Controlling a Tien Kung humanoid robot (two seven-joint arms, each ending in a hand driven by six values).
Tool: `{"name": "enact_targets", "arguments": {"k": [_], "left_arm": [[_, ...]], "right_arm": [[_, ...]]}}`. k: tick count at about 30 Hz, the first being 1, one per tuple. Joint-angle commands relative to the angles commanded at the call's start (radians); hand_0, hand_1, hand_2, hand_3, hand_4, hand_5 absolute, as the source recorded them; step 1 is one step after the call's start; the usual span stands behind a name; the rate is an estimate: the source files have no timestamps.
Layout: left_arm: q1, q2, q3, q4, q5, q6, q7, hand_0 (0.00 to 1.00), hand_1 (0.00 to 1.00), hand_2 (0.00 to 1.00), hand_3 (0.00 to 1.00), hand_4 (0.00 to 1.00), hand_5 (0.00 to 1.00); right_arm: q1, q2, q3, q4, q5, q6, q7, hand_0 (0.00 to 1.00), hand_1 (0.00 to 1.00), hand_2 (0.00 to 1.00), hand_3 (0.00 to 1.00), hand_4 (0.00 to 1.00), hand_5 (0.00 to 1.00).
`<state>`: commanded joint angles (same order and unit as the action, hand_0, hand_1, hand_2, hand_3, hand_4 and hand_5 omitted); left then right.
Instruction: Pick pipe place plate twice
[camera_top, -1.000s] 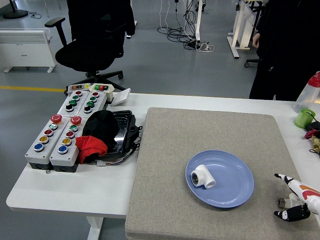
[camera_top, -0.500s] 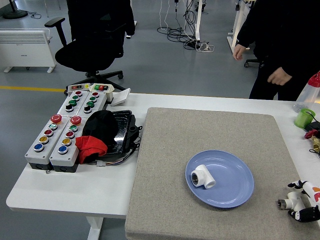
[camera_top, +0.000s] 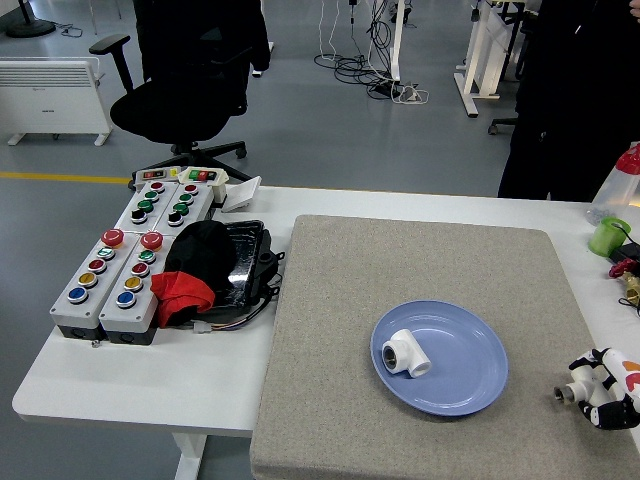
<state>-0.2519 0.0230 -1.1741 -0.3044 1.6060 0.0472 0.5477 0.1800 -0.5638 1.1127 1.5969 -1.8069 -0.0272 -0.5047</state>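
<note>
Pipe (camera_top: 572, 391) number two sits gripped in my right hand (camera_top: 603, 386), fingers curled round it. Left of my hand, the plate (camera_top: 470, 368) already holds one fitting (camera_top: 405, 353); next I carry this over.
</note>
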Motion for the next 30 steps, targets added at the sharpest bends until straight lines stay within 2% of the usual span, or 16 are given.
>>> {"name": "enact_targets", "arguments": {"k": [5,9,12,15,16,21,22,24,27,28,30], "left_arm": [[0.0,0.0,-0.001,0.001,0.001,0.0,-0.001,0.648,0.629,0.635,0.555,0.383,0.998],[-0.001,-0.001,0.004,0.0,-0.004,0.001,-0.001,0.648,0.629,0.635,0.555,0.383,0.998],[-0.003,-0.001,0.012,0.0,-0.016,0.002,-0.001,0.648,0.629,0.635,0.554,0.383,0.998],[-0.004,-0.001,0.021,-0.001,-0.028,0.003,-0.001,0.648,0.629,0.635,0.554,0.383,0.998],[-0.005,-0.002,0.024,-0.002,-0.032,0.004,-0.001,0.648,0.629,0.635,0.555,0.38,0.998],[-0.009,-0.002,0.033,-0.002,-0.045,0.006,-0.003,0.648,0.629,0.635,0.555,0.38,0.998],[-0.009,-0.002,0.034,-0.001,-0.048,0.007,-0.004,0.648,0.629,0.636,0.554,0.38,0.998],[-0.009,-0.002,0.035,-0.001,-0.049,0.008,-0.004,0.648,0.629,0.636,0.554,0.38,0.998],[-0.011,-0.003,0.035,-0.001,-0.048,0.007,-0.006,0.648,0.629,0.636,0.554,0.38,0.998],[-0.012,-0.003,0.035,-0.001,-0.047,0.007,-0.006,0.648,0.629,0.637,0.555,0.381,0.998],[-0.012,-0.003,0.034,0.0,-0.047,0.007,-0.006,0.648,0.629,0.637,0.555,0.381,0.998]], "right_arm": [[0.044,0.005,-0.002,0.015,-0.004,-0.028,0.014,0.245,0.368,0.469,0.611,0.512,0.122],[0.119,0.026,-0.05,0.029,0.01,-0.064,0.058,0.245,0.368,0.469,0.611,0.512,0.122],[0.199,0.062,-0.129,0.013,0.02,-0.096,0.121,0.266,0.381,0.481,0.607,0.51,0.122],[0.255,0.088,-0.195,-0.022,0.035,-0.094,0.149,0.266,0.381,0.481,0.607,0.51,0.122],[0.271,0.094,-0.218,-0.035,0.04,-0.088,0.15,0.532,0.566,0.558,0.664,0.519,0.117],[0.327,0.109,-0.307,-0.084,0.043,-0.057,0.155,0.532,0.566,0.558,0.664,0.519,0.117],[0.34,0.114,-0.325,-0.095,0.04,-0.042,0.15,0.701,0.682,0.675,0.743,0.545,0.126],[0.35,0.117,-0.343,-0.105,0.036,-0.024,0.145,0.701,0.682,0.675,0.743,0.545,0.126],[0.369,0.129,-0.362,-0.124,0.021,0.038,0.122,0.701,0.682,0.675,0.743,0.545,0.126],[0.369,0.129,-0.362,-0.126,0.02,0.044,0.123,0.924,0.916,0.998,0.915,0.707,0.216],[0.371,0.129,-0.362,-0.124,0.014,0.077,0.108,0.924,0.916,0.998,0.915,0.707,0.216]]}}
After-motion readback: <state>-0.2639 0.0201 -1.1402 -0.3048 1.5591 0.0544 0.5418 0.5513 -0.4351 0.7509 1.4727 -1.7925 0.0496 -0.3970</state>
